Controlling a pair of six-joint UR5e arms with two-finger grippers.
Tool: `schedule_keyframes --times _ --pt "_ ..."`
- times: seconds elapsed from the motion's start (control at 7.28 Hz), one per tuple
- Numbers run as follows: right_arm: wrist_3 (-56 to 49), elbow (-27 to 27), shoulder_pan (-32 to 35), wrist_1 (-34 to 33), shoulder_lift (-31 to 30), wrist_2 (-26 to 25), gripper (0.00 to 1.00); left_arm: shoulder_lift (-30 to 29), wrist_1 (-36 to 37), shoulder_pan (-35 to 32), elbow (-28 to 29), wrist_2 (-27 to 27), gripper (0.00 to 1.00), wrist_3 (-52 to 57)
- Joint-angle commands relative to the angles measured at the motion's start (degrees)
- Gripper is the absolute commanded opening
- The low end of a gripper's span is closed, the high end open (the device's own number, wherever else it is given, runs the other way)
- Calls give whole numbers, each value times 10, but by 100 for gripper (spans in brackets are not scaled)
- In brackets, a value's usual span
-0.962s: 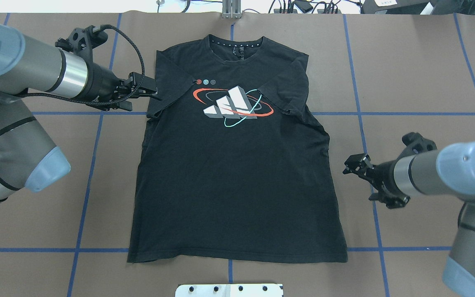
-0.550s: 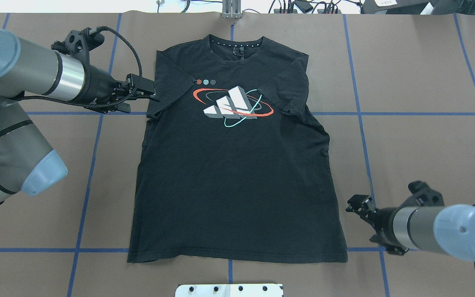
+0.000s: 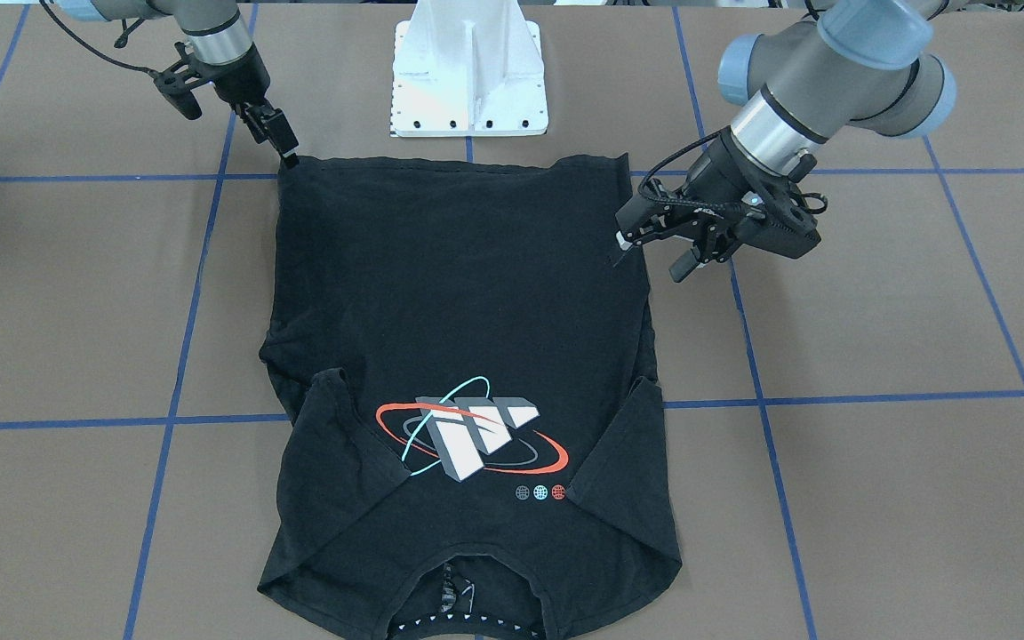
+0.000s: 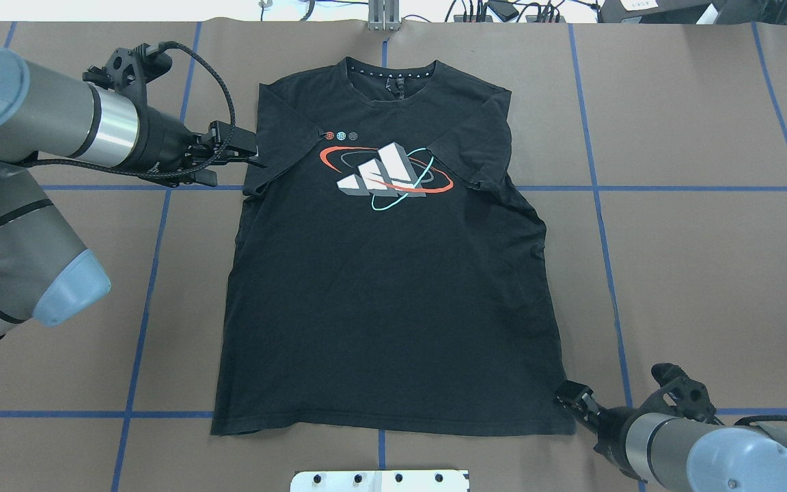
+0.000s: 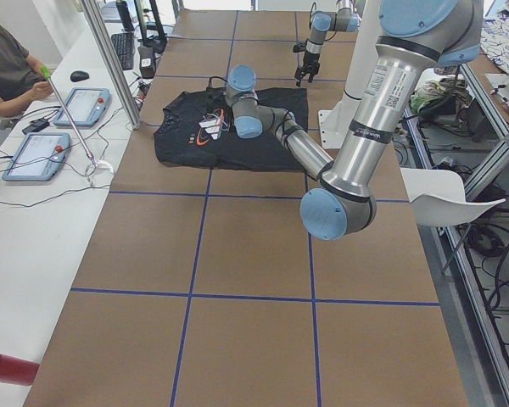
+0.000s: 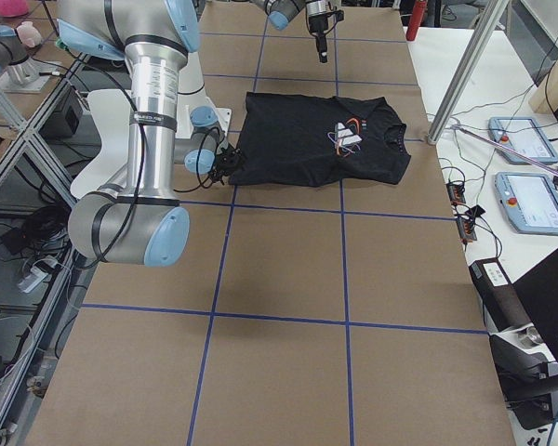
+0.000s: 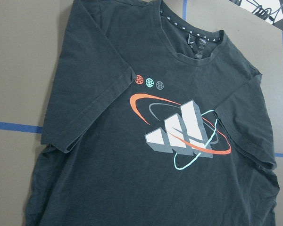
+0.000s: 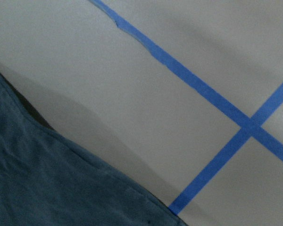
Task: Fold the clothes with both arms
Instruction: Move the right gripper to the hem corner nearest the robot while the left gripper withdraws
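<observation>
The black T-shirt [image 4: 387,307] lies flat, print up, collar at the far edge, both short sleeves folded in over the chest. It also shows in the front view [image 3: 459,293] and the left wrist view [image 7: 132,188]. My left gripper [image 4: 243,160] hovers above the shirt's left sleeve edge, looks open and holds nothing; it also shows in the front view [image 3: 650,253]. My right gripper [image 4: 574,403] is low at the hem's right corner, looks open, and the cloth is not lifted. In the right wrist view the shirt's edge [image 8: 47,188] lies close below.
Blue tape lines [image 4: 141,301] grid the brown table. The white mounting pedestal [image 3: 469,80] stands at the near edge by the hem. Cables [image 4: 503,10] lie along the far edge. Tablets [image 6: 530,200] and an operator [image 5: 4,68] are beyond the table's far side.
My right arm has swung toward the near edge, from beside the shirt's right side down to its hem corner. My left arm has hardly moved. The shirt is unchanged.
</observation>
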Motion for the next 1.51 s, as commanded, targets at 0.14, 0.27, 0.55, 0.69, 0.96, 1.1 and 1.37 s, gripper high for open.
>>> schedule_keyframes --times 0.14,0.27,0.55,0.69,0.96,1.1,1.37 --pt "2 -13 -19 0 10 -10 90 7 -1 1 -1 1 99 0" --pt "2 -24 -20 0 18 -10 90 8 -1 1 -1 1 99 0" --pt "2 -31 -20 0 21 -10 87 8 -1 1 -1 6 99 1" --pt "2 -28 -17 0 21 -10 63 9 -1 1 -1 9 99 1" --pt "2 -25 -8 0 20 -10 54 21 -2 3 -2 13 99 1" --pt "1 -25 -7 0 20 -10 55 24 -2 4 -2 26 99 2" --pt "1 -24 -1 0 20 -9 1 27 -2 6 -2 26 99 2"
